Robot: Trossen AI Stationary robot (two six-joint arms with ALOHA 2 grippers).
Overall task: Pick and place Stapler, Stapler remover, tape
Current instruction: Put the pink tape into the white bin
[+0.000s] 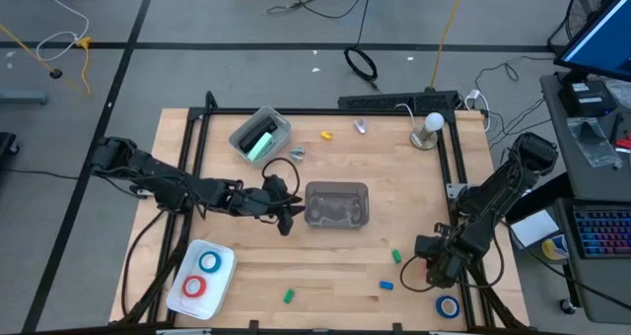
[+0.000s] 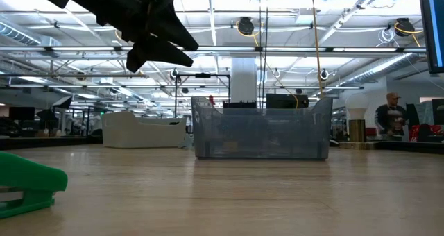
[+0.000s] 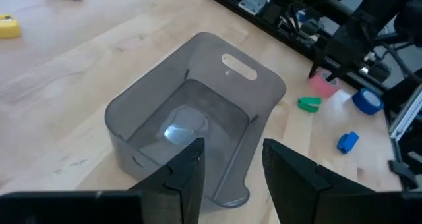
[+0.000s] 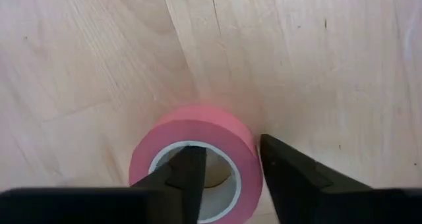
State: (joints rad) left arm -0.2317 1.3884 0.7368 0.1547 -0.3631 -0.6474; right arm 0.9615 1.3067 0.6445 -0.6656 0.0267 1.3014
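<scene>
The pinkish-red tape [image 4: 198,135] lies flat on the table near its right edge. My right gripper [image 4: 231,150] [image 1: 434,268] is open and low over it, one finger above the pale core and the other outside the ring. A blue tape [image 1: 448,305] lies just nearer. Two more rings, blue [image 1: 209,262] and red [image 1: 193,286], sit in a white tray. The mint-green stapler [image 1: 259,140] lies in a clear tub. Two silvery stapler removers [image 1: 361,126] [image 1: 296,153] rest on the far part of the table. My left gripper [image 3: 231,148] [image 1: 287,215] is open, empty and raised beside the grey bin. My right gripper comes at the pinkish-red tape from above, pointing down, with one finger [image 4: 188,174] over the hollow core and the other [image 4: 283,174] outside the ring's wall [image 4: 245,155]. I cannot tell whether either finger touches it. The ring lies flat on the table.
The grey bin [image 1: 337,204] stands mid-table, just right of my left gripper. Small green [image 1: 289,296] [image 1: 396,256], blue [image 1: 385,286] and yellow [image 1: 326,135] pieces are scattered about. A lamp bulb [image 1: 426,128] stands at the far right. A dark frame rail [image 1: 455,167] runs along the right edge.
</scene>
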